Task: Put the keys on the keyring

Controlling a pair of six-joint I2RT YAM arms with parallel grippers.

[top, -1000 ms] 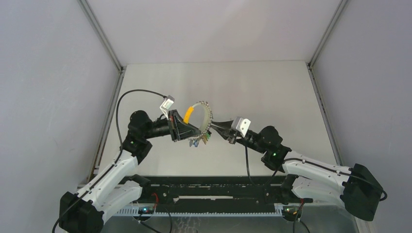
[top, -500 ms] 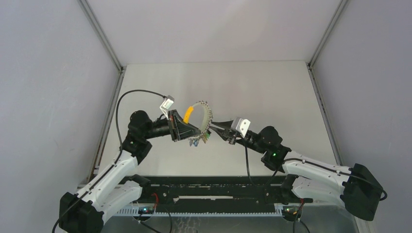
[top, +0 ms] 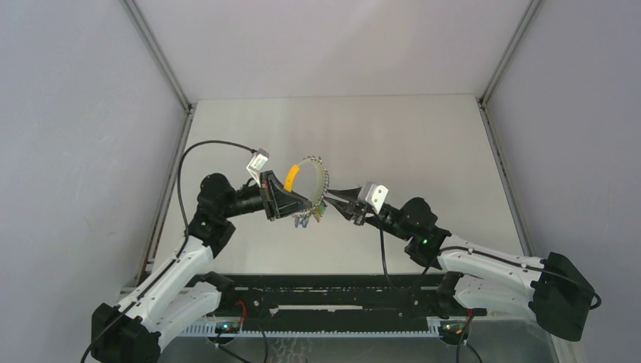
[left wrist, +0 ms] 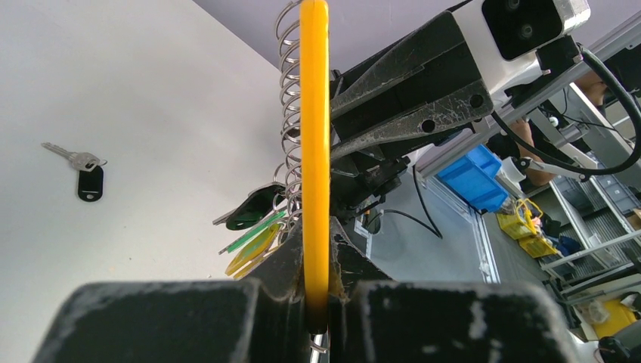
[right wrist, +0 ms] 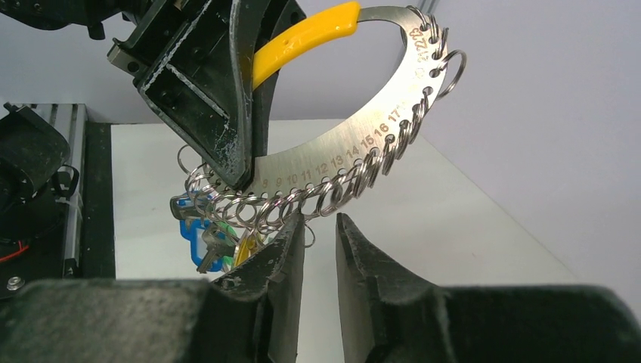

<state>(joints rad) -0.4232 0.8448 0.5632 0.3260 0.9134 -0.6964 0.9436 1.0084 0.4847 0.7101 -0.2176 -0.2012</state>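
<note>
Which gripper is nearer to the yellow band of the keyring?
Left. The left gripper is shut on the yellow band; the right gripper is apart from it, at the small rings.

White-black arms (top: 170, 271), seemingly green lights (top: 425, 242)

Keyring (top: 323, 180) between left end effector (top: 290, 193) and right end effector (top: 327, 199); key (left wrist: 78, 159) on table (top: 401, 136), apart.
</note>
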